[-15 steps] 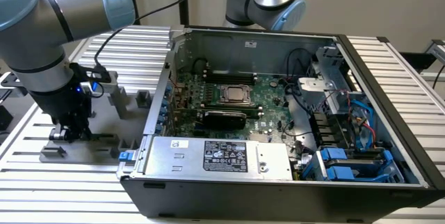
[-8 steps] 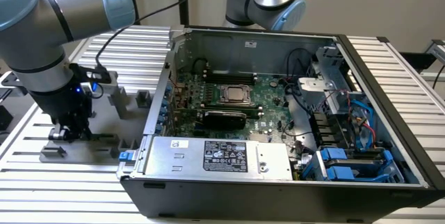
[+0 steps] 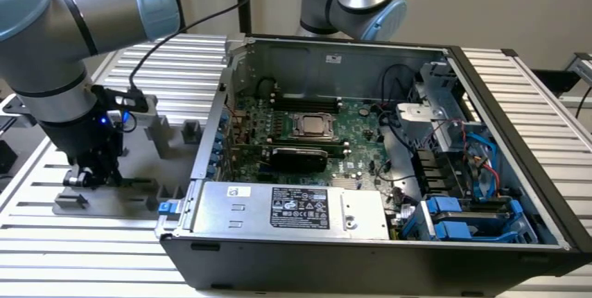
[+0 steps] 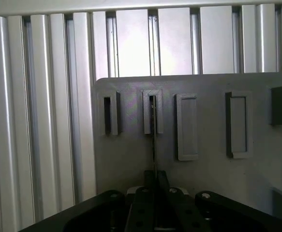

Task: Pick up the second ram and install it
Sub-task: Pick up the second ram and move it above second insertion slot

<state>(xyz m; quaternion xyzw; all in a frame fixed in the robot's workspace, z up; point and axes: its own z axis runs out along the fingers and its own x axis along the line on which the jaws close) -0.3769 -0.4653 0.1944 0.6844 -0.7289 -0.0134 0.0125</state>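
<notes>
The end effector [image 4: 154, 178] pinches the second ram [image 4: 154, 145] (thin, edge-on) over a matte grey tray [image 4: 213, 179]. Four raised rectangular frames [image 4: 186, 126] stand on it; the counter [image 4: 34, 121] is ribbed aluminium

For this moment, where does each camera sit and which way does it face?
Exterior view: off the arm, raised, looking down obliquely at the open computer case and gray fixture plate; the arm and gripper show at the exterior view's left.
Wrist view: on the wrist, looking down past the gripper at the second ram, edge-on between its shut fingers, over the fixture plate.
Shared: gripper, fixture plate, slatted table.
</notes>
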